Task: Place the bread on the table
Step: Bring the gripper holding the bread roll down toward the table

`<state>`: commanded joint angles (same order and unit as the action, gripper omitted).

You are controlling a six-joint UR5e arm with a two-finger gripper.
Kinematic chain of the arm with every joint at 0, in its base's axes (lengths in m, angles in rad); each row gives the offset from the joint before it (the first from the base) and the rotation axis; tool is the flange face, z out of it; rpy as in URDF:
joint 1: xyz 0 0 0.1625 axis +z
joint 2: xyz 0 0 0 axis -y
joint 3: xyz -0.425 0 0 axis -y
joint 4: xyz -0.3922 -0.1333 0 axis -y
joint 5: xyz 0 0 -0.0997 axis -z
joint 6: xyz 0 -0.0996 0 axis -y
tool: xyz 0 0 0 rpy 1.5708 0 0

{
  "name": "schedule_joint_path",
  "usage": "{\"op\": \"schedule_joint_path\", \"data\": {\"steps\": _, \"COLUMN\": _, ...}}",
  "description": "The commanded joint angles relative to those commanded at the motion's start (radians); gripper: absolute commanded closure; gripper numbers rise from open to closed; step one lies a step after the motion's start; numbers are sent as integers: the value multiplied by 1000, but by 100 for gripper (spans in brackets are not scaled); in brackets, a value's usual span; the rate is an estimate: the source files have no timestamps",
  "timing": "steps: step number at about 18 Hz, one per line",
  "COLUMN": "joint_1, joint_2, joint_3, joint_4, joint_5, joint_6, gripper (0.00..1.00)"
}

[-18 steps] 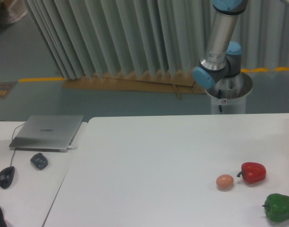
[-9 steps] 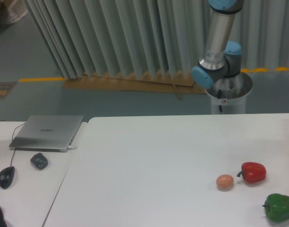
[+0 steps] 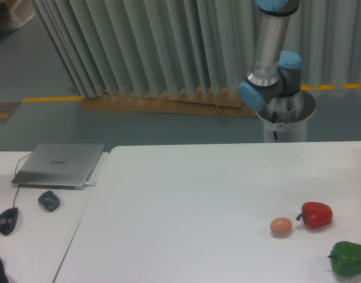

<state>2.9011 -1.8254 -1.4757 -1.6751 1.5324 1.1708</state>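
On the small left desk (image 3: 27, 247): one closed laptop (image 3: 58, 165), its lid lettering too small to read, and one mouse (image 3: 7, 220). On the worktop (image 3: 186, 206), near right: one egg-like ball (image 3: 281, 226), one red pepper (image 3: 316, 214), one green pepper (image 3: 349, 258). Neither the bread nor the hand is in view.

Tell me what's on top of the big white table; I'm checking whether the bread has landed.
On the table: a tan-pink ball, a red pepper and a green pepper. No bread shows; the gripper is out of frame.
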Motion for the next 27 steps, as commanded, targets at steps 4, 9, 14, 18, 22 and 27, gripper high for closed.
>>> {"op": "schedule_joint_path", "data": {"steps": 4, "joint_1": -94, "joint_2": -2, "joint_3": 2, "joint_4": 12, "joint_5": 17, "joint_6": -83, "gripper": 72}}
{"op": "schedule_joint_path", "data": {"steps": 9, "joint_1": -166, "joint_2": -27, "joint_3": 6, "joint_4": 80, "joint_5": 11, "joint_6": -175, "gripper": 72}}
{"op": "schedule_joint_path", "data": {"steps": 14, "joint_1": -220, "joint_2": -52, "joint_3": 0, "joint_4": 156, "joint_5": 18, "joint_6": -235, "gripper": 72}}
{"op": "schedule_joint_path", "data": {"steps": 18, "joint_1": -241, "joint_2": -54, "joint_3": 0, "joint_4": 216, "joint_5": 20, "joint_6": -234, "gripper": 71}}
{"op": "schedule_joint_path", "data": {"steps": 22, "joint_1": -258, "joint_2": -57, "joint_3": -5, "joint_4": 271, "joint_5": 17, "joint_6": -258, "gripper": 70}}
{"op": "schedule_joint_path", "data": {"steps": 27, "joint_1": -266, "joint_2": -58, "joint_3": -6, "joint_4": 288, "joint_5": 18, "joint_6": -275, "gripper": 68}}
